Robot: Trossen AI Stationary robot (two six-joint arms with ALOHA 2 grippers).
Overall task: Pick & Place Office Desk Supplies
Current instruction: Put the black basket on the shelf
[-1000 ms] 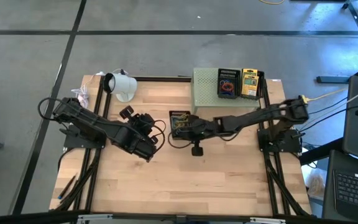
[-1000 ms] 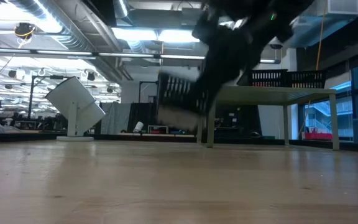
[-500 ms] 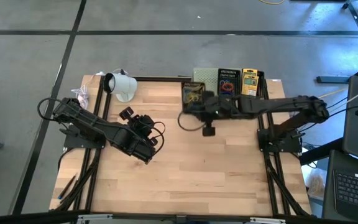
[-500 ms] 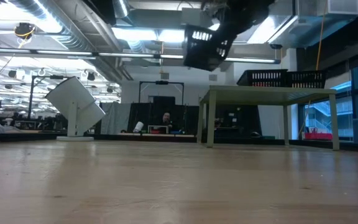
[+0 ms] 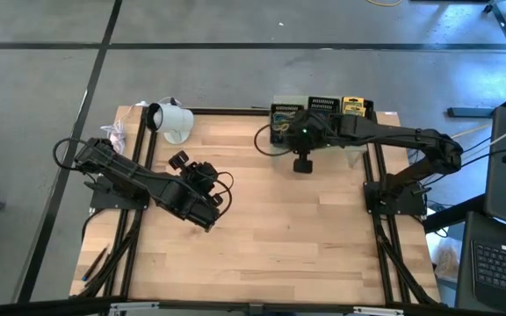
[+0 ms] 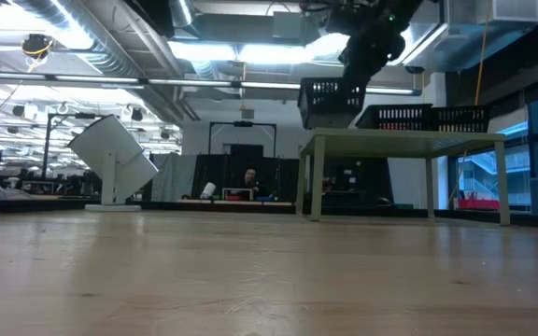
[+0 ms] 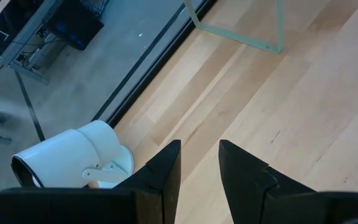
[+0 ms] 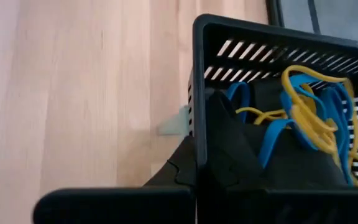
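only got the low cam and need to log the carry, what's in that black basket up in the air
observer: blue rubber bands and yellow ones lie in the black basket; the right wrist view looks straight into it.
operator: which arm has it
observer: the right gripper, shut on the basket's wall with one finger inside and one outside.
operator: is it over the stand
observer: from above, yes, it hangs over the left end of the pale green stand at the back of the table.
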